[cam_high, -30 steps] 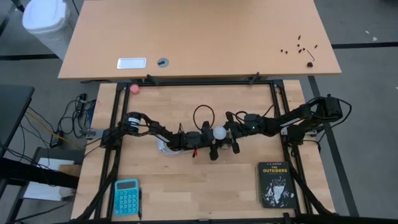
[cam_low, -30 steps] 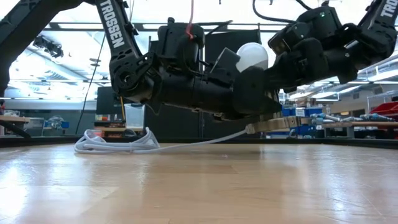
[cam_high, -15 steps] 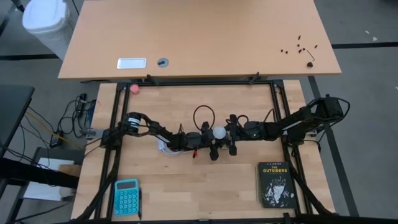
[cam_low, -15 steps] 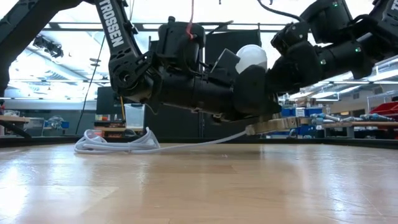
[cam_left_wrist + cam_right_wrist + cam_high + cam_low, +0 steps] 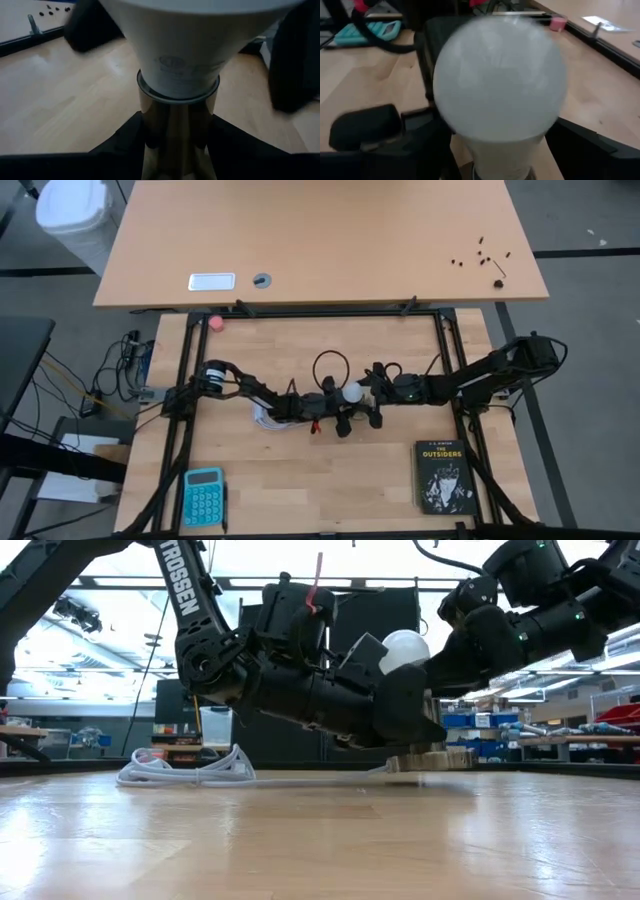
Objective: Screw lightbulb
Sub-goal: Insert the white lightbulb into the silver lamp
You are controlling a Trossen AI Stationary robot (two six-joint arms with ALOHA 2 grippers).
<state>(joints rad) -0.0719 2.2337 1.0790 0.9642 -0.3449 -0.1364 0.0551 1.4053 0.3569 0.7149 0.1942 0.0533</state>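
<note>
Lightbulb seated in socket, left hand clamped — right hand beside

The lightbulb is showing a frosted, matt white globe above a smooth metallic socket. The table is gleaming as pale, glossy wood, the book looking matt black.
</note>
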